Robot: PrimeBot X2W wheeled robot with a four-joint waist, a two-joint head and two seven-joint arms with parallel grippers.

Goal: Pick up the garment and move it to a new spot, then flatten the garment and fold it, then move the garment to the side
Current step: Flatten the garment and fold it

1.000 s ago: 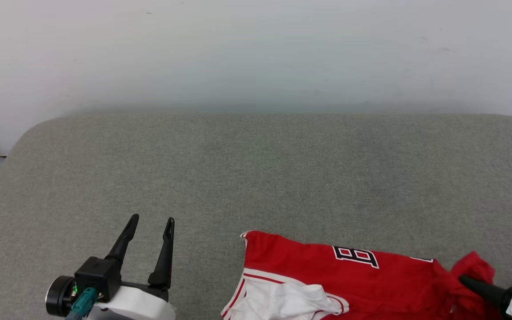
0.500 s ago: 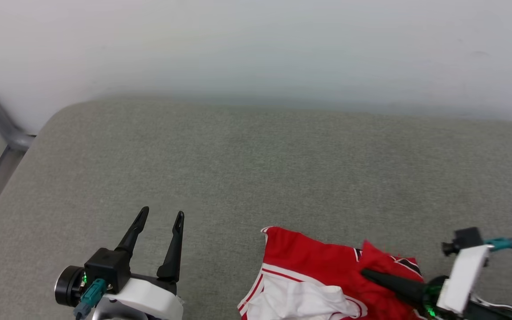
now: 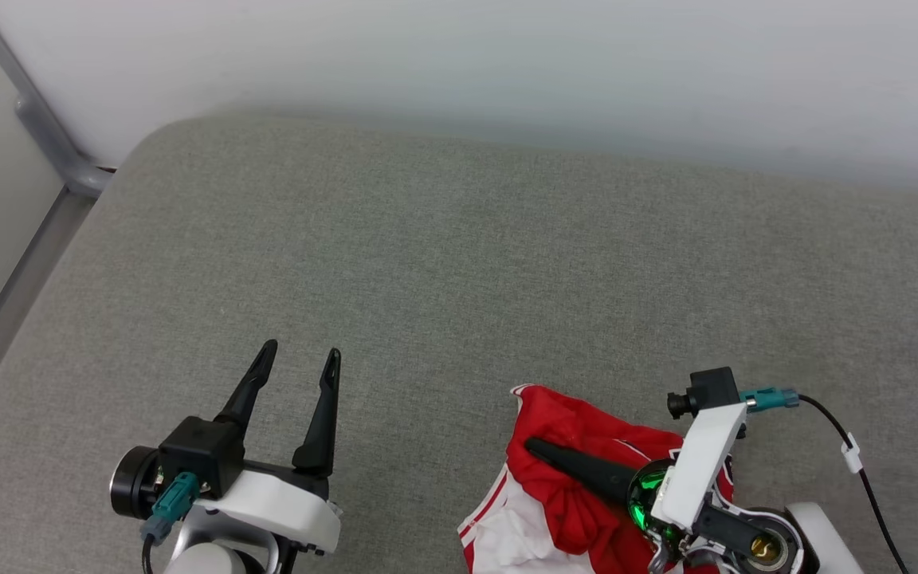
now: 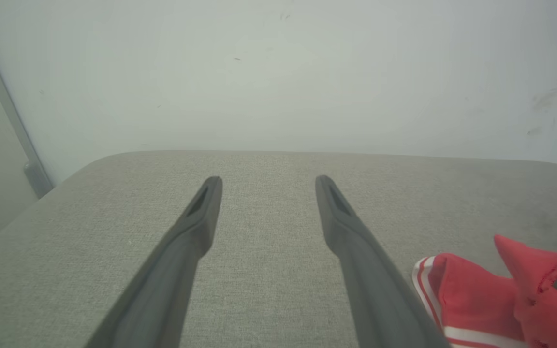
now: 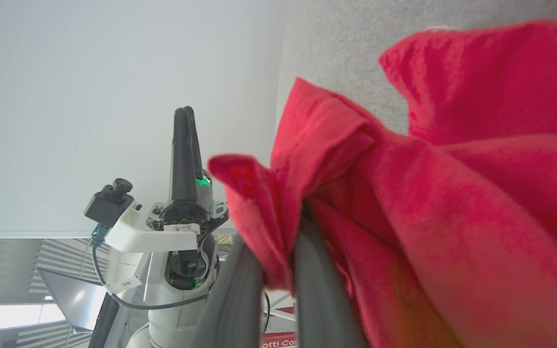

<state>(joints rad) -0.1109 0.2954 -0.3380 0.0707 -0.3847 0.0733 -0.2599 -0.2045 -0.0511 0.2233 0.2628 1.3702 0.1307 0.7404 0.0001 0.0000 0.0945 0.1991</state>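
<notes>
My left claw hovers above the near left of the worktop. To its right, the garment lies bunched at the near edge, with my right claw across it. A wall stands behind.

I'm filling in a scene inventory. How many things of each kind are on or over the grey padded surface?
Garments: 1, the red and white garment, bunched on the grey padded surface.
Grippers: 2, the left gripper open and holding nothing, the right gripper shut on the garment.
Total: 3.
</notes>
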